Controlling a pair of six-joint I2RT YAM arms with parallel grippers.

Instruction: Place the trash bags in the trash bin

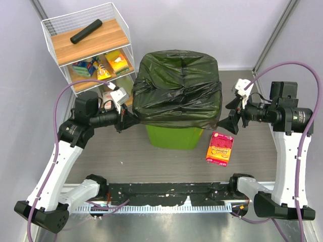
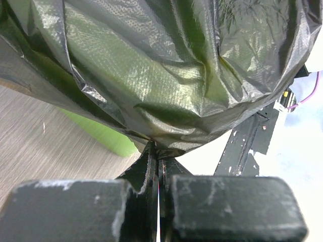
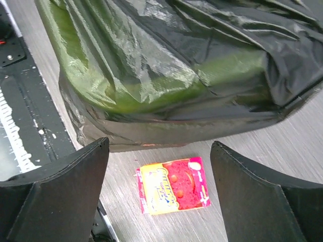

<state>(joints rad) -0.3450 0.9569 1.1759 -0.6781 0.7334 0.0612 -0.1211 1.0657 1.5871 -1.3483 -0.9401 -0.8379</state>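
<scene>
Tabletop (image 1: 252, 169), bag (image 1: 176, 88) over bin (image 1: 174, 137) (lime-green)

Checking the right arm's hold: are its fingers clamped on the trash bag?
No, the right fingers stand wide apart, short of the trash bag, only a snack packet showing between them.

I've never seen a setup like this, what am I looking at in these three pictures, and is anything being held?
Two robot arms are bolted at the near edge of a table. One picture looks down from above; the other two come from cameras on each wrist. A black trash bag is draped over a green trash bin. The left gripper is shut, pinching the bag's lower edge. The right gripper is open, holding nothing. A red-and-yellow snack packet lies on the table; a wire shelf stands back left.
</scene>
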